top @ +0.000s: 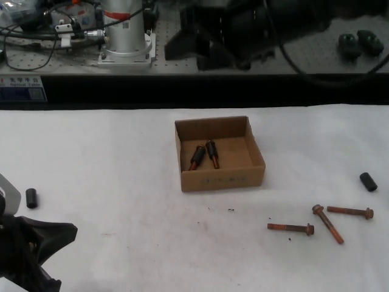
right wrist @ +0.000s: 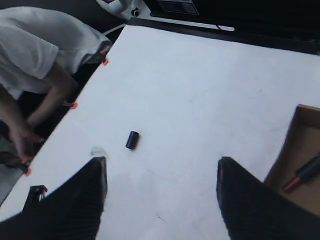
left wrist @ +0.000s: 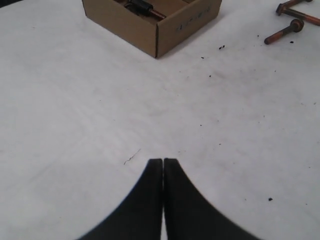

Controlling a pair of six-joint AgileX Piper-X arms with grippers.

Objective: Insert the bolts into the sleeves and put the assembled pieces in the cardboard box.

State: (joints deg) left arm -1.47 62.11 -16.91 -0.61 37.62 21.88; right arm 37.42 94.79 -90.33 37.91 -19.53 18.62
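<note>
Left gripper (left wrist: 163,164): fingers pressed together, nothing held, over bare bench (left wrist: 75,125) short of the cardboard box (top: 222,178). Two assembled pieces (top: 197,157) lie inside the box. Right gripper (right wrist: 162,162): spread wide, empty, raised high, far from the loose sleeves (right wrist: 132,140); three bolts (top: 328,225) lie apart from the box.

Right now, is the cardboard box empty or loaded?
Loaded. Two assembled pieces lie side by side on the floor of the cardboard box.
</note>
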